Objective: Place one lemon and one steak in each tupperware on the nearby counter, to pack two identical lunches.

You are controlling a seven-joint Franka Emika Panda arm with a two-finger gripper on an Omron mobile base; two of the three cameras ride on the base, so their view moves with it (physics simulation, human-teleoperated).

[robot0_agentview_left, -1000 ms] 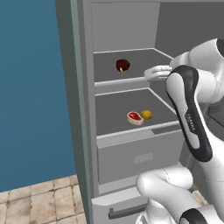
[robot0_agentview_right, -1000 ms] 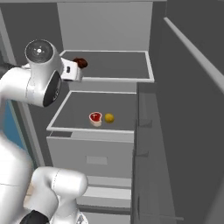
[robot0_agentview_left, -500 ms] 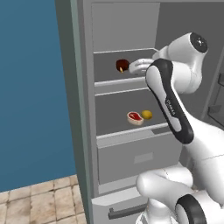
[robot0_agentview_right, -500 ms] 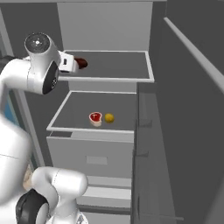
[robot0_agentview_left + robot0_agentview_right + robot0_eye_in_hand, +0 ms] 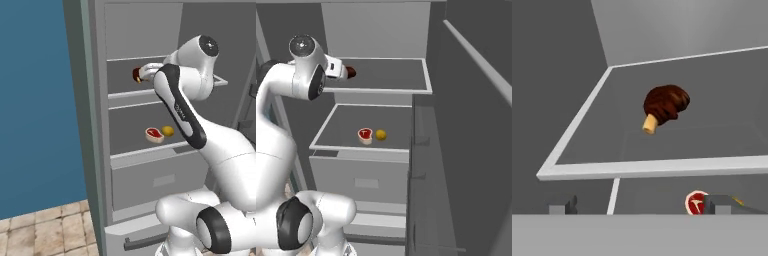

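Inside the open fridge (image 5: 376, 30), the white arm (image 5: 180, 107) has swung mostly leftward over the last second, so that its hand now reaches farther over the upper shelf (image 5: 386, 90), where it already was half a second back. That puts the gripper (image 5: 639, 205) in front of a brown drumstick (image 5: 664, 104) with a pale bone end, which is no part of either lunch. The steak (image 5: 365, 134) and the lemon (image 5: 381, 134) sit side by side, just about touching, on the lower shelf (image 5: 356, 145), unmoved and untouched. By my reading the reach is off target, and the hand would need to drop a shelf before packing can begin.

The jaws stand spread as wide as they go, with nothing between them; the drumstick lies a little way beyond the tips.

In the left base view the hand covers most of the drumstick, leaving only a dark red-brown sliver. From the hand camera the steak is partly hidden by a finger, and the lemon is a mere yellow fleck behind a finger tip (image 5: 722, 204). The pictures give no word on the tupperware, the counter or a second steak and lemon.
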